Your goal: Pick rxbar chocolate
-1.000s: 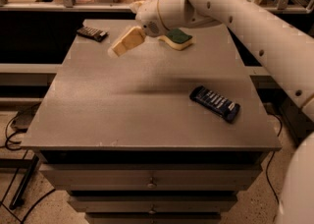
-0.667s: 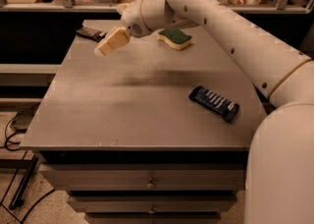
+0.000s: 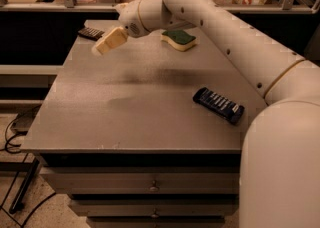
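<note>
Rxbar chocolate (image 3: 90, 33) lies just beyond the gripper (image 3: 102, 46)

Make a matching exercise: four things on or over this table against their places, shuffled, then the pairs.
1 rxbar chocolate
2 blue-wrapped bar
3 sponge
4 gripper

A front right of the tabletop
B in the air beside the far left corner
C lying at the far left corner
D far edge, near the middle

Pairs: 1-C, 2-A, 3-D, 4-B

A grey-topped cabinet (image 3: 125, 122) with drawers (image 3: 150, 184) stands on speckled floor (image 3: 45, 212), black cables (image 3: 9, 137) at left, a pale rail (image 3: 50, 7) far behind.
</note>
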{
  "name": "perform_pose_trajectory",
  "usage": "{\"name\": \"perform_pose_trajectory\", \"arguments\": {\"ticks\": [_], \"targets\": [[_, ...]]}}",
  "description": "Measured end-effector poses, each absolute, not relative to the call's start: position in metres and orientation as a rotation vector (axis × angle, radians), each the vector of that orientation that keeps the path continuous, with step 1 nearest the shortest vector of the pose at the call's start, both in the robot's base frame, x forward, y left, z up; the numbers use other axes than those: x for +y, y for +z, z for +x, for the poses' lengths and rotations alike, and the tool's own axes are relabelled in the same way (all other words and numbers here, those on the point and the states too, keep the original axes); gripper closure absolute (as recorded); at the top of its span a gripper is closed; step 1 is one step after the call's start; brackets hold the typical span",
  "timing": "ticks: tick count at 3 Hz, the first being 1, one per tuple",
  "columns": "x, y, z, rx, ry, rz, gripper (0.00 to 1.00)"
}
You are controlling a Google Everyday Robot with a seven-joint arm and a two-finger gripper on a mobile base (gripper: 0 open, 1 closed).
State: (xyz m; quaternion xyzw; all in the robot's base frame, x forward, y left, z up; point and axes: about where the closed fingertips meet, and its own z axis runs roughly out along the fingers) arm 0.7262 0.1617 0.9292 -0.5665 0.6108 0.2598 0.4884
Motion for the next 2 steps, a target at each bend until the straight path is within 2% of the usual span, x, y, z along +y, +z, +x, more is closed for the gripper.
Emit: {"name": "perform_pose_trajectory", "arguments": {"ticks": [2], "targets": [[0.187, 0.913, 0.76, 1.494, 0.68, -1.313, 0.0]]}}
